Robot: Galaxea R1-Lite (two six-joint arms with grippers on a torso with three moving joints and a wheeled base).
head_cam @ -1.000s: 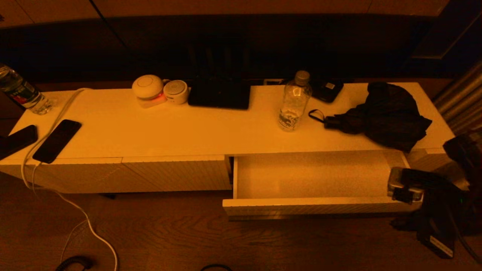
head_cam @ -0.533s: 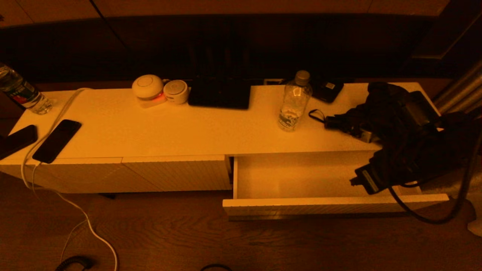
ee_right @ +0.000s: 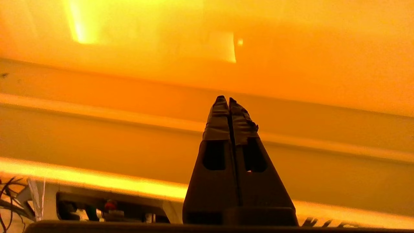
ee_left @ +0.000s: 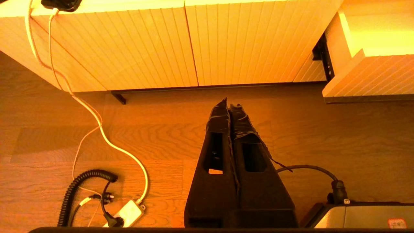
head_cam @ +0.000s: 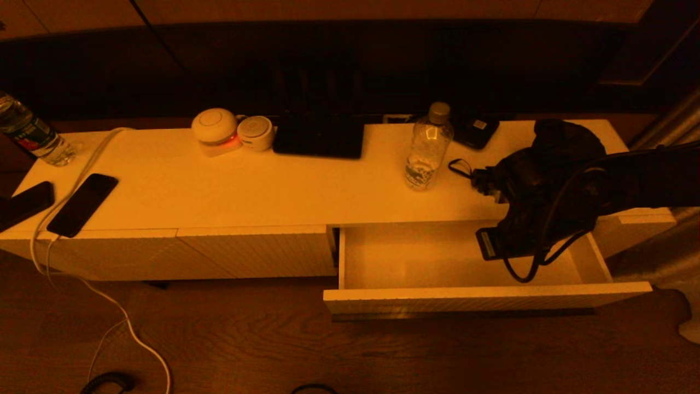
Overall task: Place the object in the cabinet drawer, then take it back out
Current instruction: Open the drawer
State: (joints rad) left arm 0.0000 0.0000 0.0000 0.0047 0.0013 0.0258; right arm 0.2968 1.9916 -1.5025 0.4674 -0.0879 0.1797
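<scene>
A: Right gripper (ee_right: 228,100): state of fingers?

B: Clenched, pads pressed flat together, nothing between them. Only a blurred pale surface ahead of the tips in the wrist view; not identifiable.

A: Position of right arm (head_cam: 645,175)?

B: Reaching in from the robot's right, wrist overlapping the back right part of the cabinet drawer (head_cam: 465,300) in the head view. Fingertips not separable from the dark mass there.

A: Object?

B: Black folded umbrella (head_cam: 563,142), lying on the cabinet top (head_cam: 273,186), outside the drawer. Long axis roughly along the length of the cabinet. Handle end with strap loop pointing toward the robot's left, at the water bottle (head_cam: 427,150); bulky canopy end toward the right. Near half covered by the right wrist. Contact with the fingers: cannot tell.

A: Drawer?

B: Pulled out toward the robot, open. Long axis parallel to the cabinet front, ribbed front facing the robot. Below and on the near side of the right wrist.

A: Left gripper (ee_left: 228,103)?

B: Parked low, fingers closed against each other, gripping nothing. Wood floor (ee_left: 161,136) under the tips, ribbed front panels (ee_left: 194,42) ahead of them, corner of the open drawer ahead and off to one side, well apart.
</scene>
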